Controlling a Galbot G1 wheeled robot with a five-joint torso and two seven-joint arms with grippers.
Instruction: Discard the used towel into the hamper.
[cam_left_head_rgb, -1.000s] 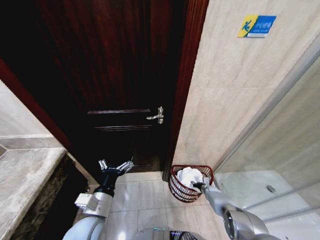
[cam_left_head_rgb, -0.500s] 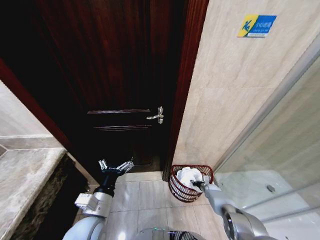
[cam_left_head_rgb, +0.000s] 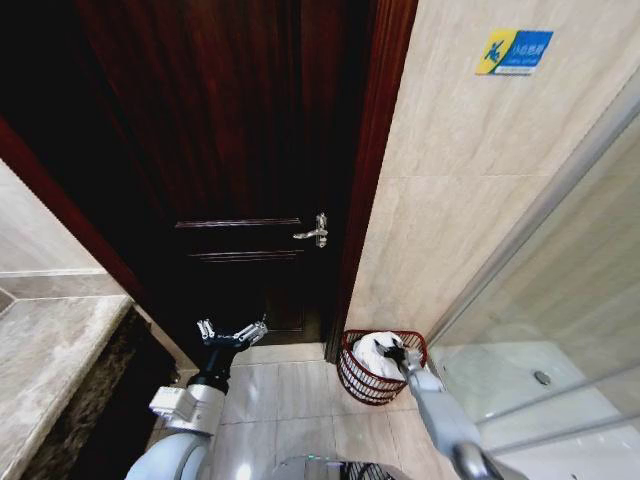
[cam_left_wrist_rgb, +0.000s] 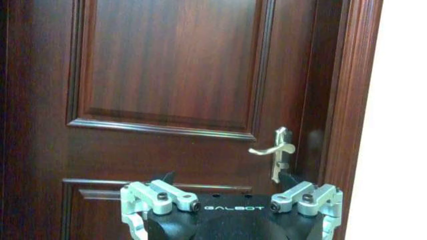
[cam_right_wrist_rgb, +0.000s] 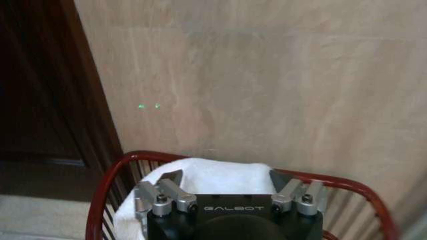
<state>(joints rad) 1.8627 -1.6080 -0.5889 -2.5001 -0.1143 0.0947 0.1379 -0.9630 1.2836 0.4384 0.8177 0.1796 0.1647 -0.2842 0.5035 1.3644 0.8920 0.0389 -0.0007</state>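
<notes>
From my head, the round dark-red wire hamper stands on the tiled floor beside the wooden door, crumpled white towel inside. My right gripper hangs above it.

My left gripper is spread wide, empty.

At my right wrist, the jaws are parted over the towel, gripping nothing.

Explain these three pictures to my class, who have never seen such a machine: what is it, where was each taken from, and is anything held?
It is a wheeled robot with two arms, each ending in a two-fingered hand. The wide picture comes from a camera on its head, looking down at a bathroom floor. The other two come from cameras on its wrists. The right hand hangs over a red wire hamper by the tiled wall, fingers spread; the white towel lies in the hamper under it, so nothing is held. The left hand waits open, raised before the dark wooden door, and holds nothing.
</notes>
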